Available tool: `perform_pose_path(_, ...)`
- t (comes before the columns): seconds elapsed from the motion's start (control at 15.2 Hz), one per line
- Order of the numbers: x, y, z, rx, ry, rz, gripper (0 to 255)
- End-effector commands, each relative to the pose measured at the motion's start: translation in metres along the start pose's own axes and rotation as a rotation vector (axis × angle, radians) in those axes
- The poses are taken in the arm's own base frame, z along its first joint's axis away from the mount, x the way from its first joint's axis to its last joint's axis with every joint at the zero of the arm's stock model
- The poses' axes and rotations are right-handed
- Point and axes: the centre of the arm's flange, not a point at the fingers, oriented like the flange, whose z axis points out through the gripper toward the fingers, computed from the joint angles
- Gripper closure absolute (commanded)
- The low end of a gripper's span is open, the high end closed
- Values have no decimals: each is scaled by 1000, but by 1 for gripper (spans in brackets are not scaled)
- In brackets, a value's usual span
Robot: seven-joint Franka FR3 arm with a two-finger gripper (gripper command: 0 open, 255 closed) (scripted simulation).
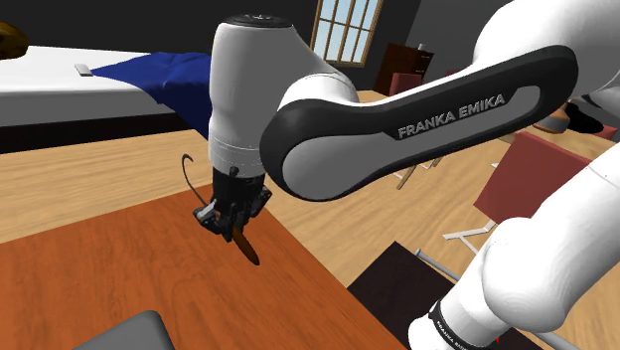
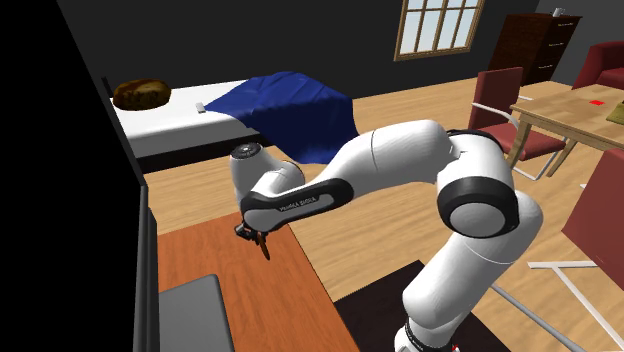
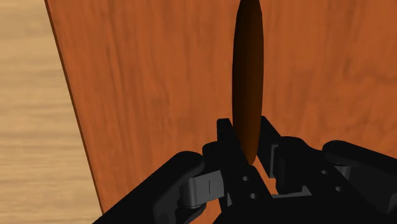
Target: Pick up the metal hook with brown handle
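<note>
– Claw (image 1: 233, 221) first: clenched or loose?
– Clenched. In the wrist view its black fingers (image 3: 224, 135) clasp the brown handle (image 3: 248, 76) from both sides, and the handle runs straight out ahead of them.
– And the metal hook (image 1: 187, 171) itself?
– In the shoulder view its thin, dark curved end sticks up past the claw toward that view's left, while the handle slants down toward the right. The whole tool sits tilted in the grip.
– Where is it relative to the desk (image 1: 109, 278)?
– Over the reddish-brown wooden top, near the edge that borders the pale wooden floor (image 1: 89, 184). Whether the handle's tip touches the wood, I cannot tell.
– Anything else on the desk?
– A flat grey thing (image 2: 195, 315) lies at the near end in the second exterior view, well apart from the claw.
– And behind?
– A bed (image 2: 175, 118) with a blue blanket (image 2: 295, 105) draped over its corner, a window (image 2: 438, 25) in the dark wall, and a red chair (image 2: 505, 110).
</note>
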Motion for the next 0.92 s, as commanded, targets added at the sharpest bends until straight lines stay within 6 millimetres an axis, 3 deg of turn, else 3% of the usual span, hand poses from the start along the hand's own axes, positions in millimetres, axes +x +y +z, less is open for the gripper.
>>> perform_pose_path(0.0,1,1,-10,0,0,0,255)
perform_pose_path(0.73,7,2,-67,0,0,0,255)
perform_pose_path(0.86,7,2,-68,0,0,0,255)
